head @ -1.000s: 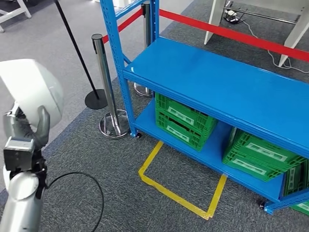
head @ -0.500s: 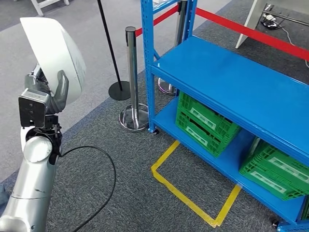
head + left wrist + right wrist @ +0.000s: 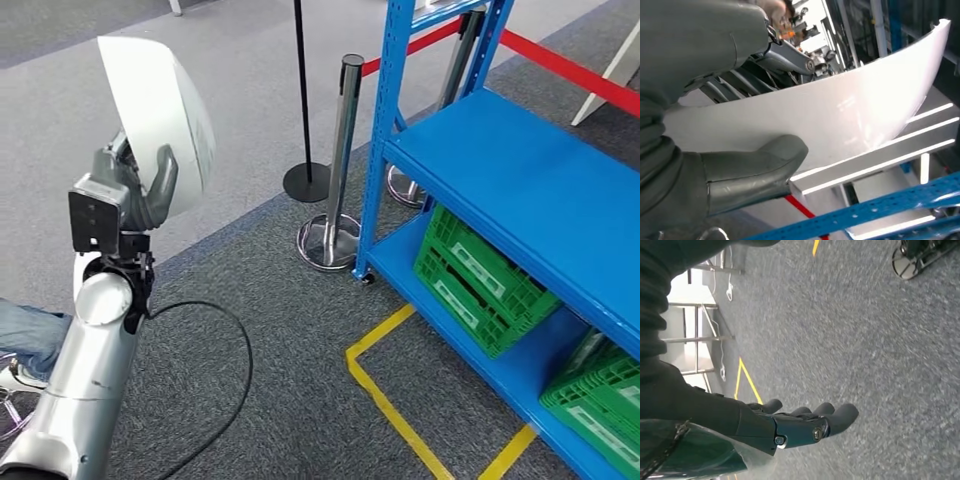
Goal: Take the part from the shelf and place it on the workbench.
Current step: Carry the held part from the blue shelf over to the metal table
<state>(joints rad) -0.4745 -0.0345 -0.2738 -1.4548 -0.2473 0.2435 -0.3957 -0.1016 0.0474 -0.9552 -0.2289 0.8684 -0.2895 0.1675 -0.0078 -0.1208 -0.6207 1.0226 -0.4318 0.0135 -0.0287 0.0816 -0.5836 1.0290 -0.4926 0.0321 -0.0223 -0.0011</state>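
Note:
The part is a large white curved shell (image 3: 155,115), held up at the left of the head view. My left hand (image 3: 140,195) grips its lower edge, thumb pressed on the near face. In the left wrist view the thumb (image 3: 753,170) lies across the white shell (image 3: 851,115) and the dark fingers (image 3: 742,80) reach behind it. My right hand (image 3: 802,422) hangs over the grey carpet with its fingers stretched out and nothing in them. The blue shelf (image 3: 528,190) stands to the right.
Green crates (image 3: 479,280) sit on the shelf's bottom level. Chrome barrier posts (image 3: 340,160) with a red belt stand beside the shelf's corner post. Yellow floor tape (image 3: 377,385) marks a square. A black cable (image 3: 219,380) loops on the carpet. A person's leg (image 3: 30,335) is at far left.
The whole scene has shifted right, so the camera has turned left, away from the shelf. My left arm now rises higher in the picture, still gripping the white shell.

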